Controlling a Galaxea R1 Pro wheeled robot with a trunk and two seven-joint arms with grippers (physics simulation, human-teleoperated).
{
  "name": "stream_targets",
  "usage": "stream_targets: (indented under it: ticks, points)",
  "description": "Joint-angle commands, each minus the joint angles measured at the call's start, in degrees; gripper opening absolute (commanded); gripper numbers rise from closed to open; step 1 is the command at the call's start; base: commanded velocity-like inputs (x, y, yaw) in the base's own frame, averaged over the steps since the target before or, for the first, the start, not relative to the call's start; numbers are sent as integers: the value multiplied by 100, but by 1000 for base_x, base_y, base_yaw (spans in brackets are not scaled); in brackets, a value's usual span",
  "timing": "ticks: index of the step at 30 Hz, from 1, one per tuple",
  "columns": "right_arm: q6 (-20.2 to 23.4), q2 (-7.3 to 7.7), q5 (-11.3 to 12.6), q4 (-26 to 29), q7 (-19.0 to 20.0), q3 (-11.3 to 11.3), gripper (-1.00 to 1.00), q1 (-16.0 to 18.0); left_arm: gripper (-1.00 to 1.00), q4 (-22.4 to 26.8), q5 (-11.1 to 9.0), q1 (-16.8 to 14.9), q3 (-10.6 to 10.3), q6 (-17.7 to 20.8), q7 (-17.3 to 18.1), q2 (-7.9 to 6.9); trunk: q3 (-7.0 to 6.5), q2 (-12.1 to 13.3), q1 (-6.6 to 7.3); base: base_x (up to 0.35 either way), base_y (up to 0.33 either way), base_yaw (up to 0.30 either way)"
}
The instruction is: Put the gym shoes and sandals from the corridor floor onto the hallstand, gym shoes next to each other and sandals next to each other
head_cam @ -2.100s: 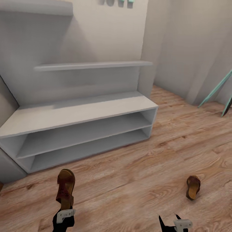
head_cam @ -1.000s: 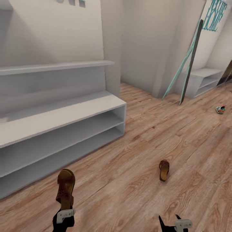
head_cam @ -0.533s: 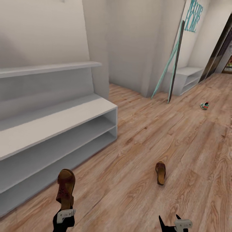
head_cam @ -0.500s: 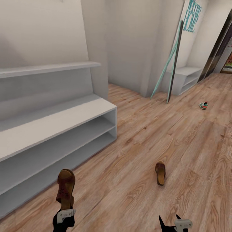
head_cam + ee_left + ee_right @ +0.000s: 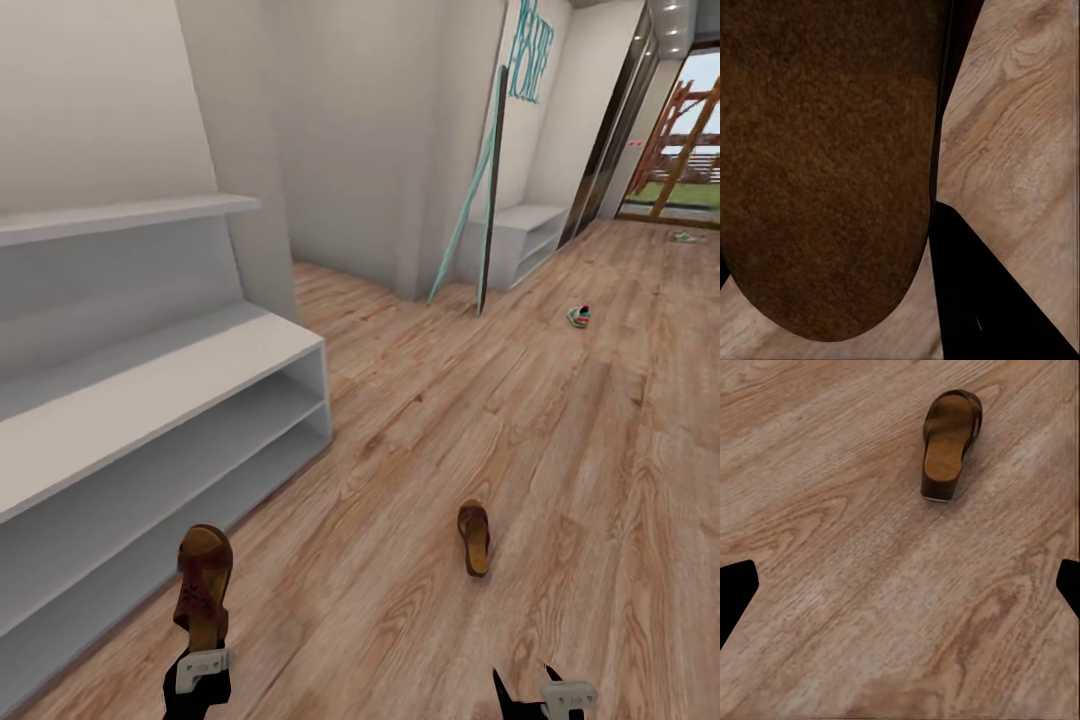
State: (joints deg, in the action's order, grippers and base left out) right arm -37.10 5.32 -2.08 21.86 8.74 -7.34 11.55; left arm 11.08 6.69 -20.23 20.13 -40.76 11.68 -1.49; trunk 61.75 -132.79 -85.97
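Head view has swung right: the hallstand (image 5: 150,400) slid leftward, revealing a gym shoe (image 5: 579,317) far down the corridor floor (image 5: 560,450). The left gripper (image 5: 200,640) stays clamped on one sandal (image 5: 203,585); the right gripper (image 5: 530,690), fingers apart, faces the other sandal (image 5: 474,535) lying on the floor, likely next.

I see the hallstand (image 5: 150,400) along the left wall, with one sandal (image 5: 203,585) held up in my left gripper (image 5: 200,672) just before its near end. The other sandal (image 5: 474,535) lies on the floor (image 5: 560,450) ahead of my right gripper (image 5: 530,690), well apart from the stand. A gym shoe (image 5: 579,317) lies far down the corridor to the right, beyond a board (image 5: 488,190) leaning on the wall.
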Motion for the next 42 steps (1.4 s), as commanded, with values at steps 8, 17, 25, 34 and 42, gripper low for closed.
stream_targets:
  ticks: [8, 17, 25, 34, 42]
  points:
    - [-17, -6, -21, -6, 49, -48, 100, 5, -100, -1, 78, -7, 53, -20, 9, 0, 4, -2, 1, 3, 1, -268]
    - [-17, -5, -21, -6, 49, -48, 100, 5, -100, -1, 78, -7, 53, -20, 9, 0, 4, -2, 1, 0, 0, -268]
    - [-17, -5, -21, -6, 49, -48, 100, 5, -100, -1, 78, -6, 53, -20, 9, 0, 4, -2, 1, 0, 0, -268]
    - [-17, -5, -21, -4, 49, -48, 100, 5, -100, -1, 78, -6, 53, -20, 9, 0, 4, -2, 1, 0, 0, -268]
    - [-17, -5, -21, 1, 49, -48, 100, 5, -100, -1, 78, -6, 53, -27, 9, -7, 4, -2, 1, 14, 19, -268]
